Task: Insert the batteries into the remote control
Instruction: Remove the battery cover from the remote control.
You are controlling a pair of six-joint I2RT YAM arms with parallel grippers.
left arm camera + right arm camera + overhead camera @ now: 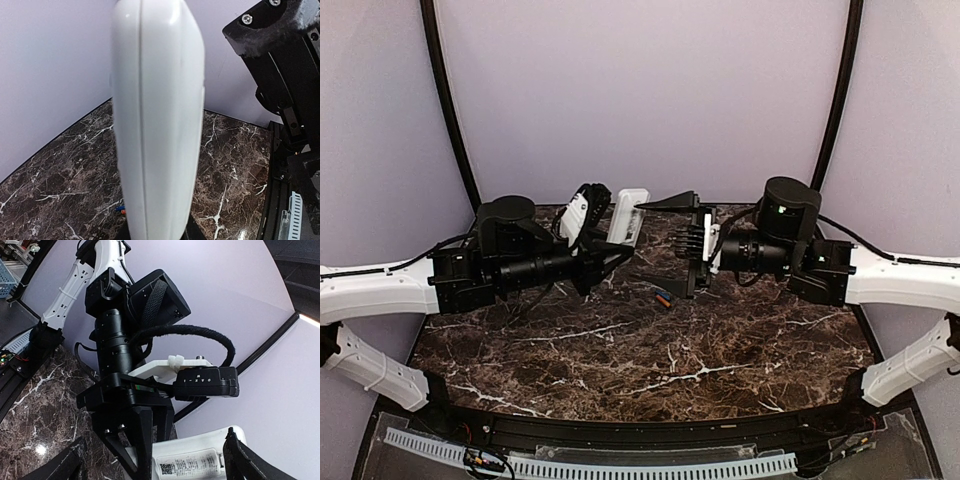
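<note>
Left claw grips the remote control by its lower end - fingers closed on the white casing, which stands upright, clear of the marble table. Facing it from the other side, the right claw is spread wide and holds nothing; the remote's top end sits just ahead of those open jaws, though contact cannot be made out. Below and between the two claws, the batteries - one orange, one blue - lie side by side on the tabletop, apart from both.
</note>
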